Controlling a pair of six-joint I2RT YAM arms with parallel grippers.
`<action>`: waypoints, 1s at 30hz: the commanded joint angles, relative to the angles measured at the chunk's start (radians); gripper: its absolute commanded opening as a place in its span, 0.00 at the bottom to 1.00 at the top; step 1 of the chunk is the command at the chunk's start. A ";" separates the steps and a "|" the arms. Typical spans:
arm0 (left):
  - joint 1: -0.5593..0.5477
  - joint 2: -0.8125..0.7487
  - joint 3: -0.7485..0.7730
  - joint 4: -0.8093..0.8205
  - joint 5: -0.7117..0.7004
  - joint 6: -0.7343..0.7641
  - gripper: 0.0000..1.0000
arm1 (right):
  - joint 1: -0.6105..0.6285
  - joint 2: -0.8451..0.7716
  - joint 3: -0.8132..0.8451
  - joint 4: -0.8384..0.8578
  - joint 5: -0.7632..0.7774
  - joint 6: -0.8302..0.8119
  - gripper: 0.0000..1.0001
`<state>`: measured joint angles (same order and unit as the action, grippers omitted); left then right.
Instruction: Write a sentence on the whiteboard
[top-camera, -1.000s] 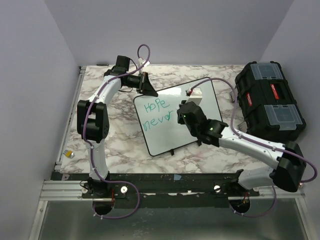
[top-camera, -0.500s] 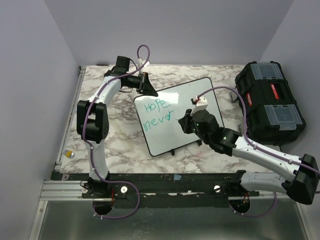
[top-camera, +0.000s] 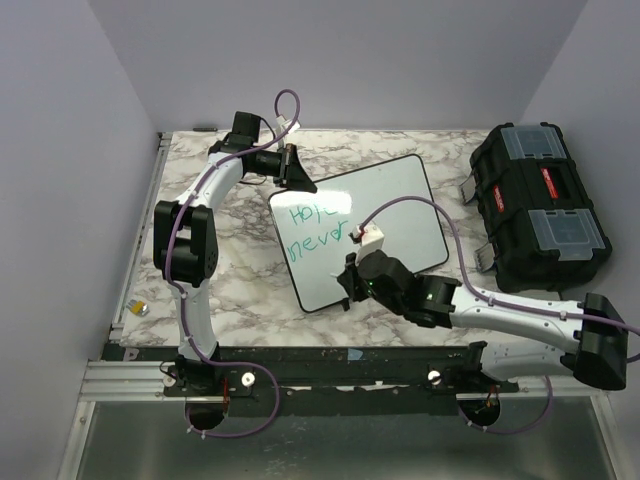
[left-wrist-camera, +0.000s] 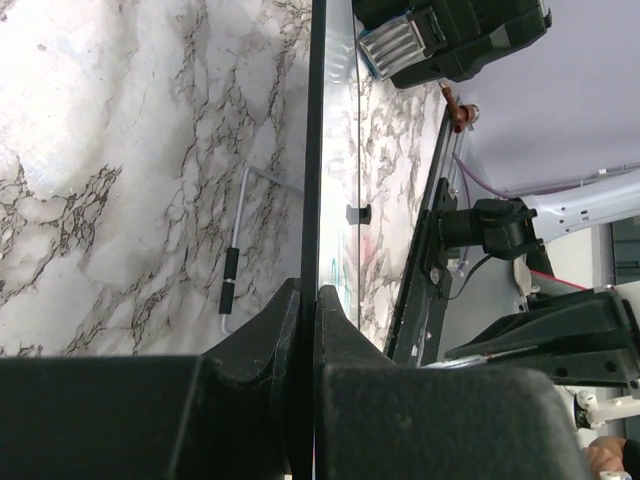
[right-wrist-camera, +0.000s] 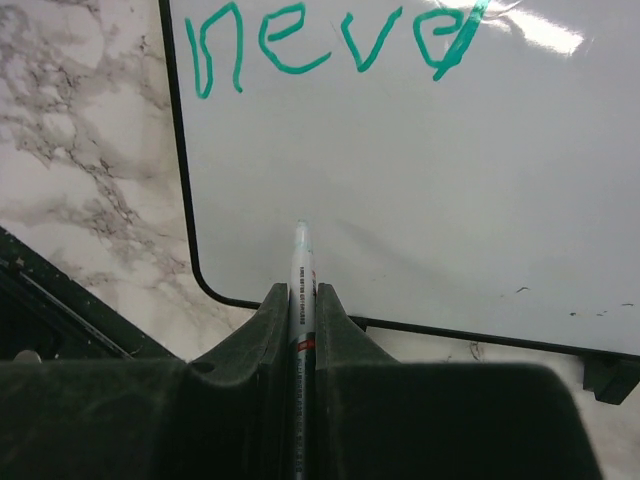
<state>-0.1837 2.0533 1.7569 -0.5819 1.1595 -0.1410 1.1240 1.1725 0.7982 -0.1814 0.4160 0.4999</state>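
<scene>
Right gripper (right-wrist-camera: 302, 296) pinches the marker (right-wrist-camera: 302, 250); left gripper (left-wrist-camera: 308, 296) clamps the whiteboard (top-camera: 400, 205) at its far-left edge, a sound hold: the light, glossy board stays in place.

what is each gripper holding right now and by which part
The left gripper is shut on the whiteboard, pinching its black-framed far edge near the corner. The right gripper holds a marker by its barrel, tip free.

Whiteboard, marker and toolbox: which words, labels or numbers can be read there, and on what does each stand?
"Hope": green, top line on the whiteboard.
"never": green, the line below; last letter unclear in the right wrist view.
Print on the marker: too small to read.
On the toolbox, red labels: too blurred to read.
</scene>
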 joint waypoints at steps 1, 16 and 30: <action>0.001 -0.054 -0.020 0.126 -0.138 0.044 0.00 | 0.020 0.035 -0.004 0.022 0.051 0.034 0.01; 0.022 -0.067 -0.043 0.139 -0.143 0.037 0.00 | 0.044 0.164 0.056 0.131 -0.003 0.038 0.01; 0.026 -0.062 -0.040 0.157 -0.134 0.024 0.00 | 0.055 0.237 0.101 0.159 0.017 0.022 0.00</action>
<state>-0.1799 2.0308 1.7172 -0.5411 1.1458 -0.1703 1.1702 1.3907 0.8646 -0.0498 0.4133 0.5308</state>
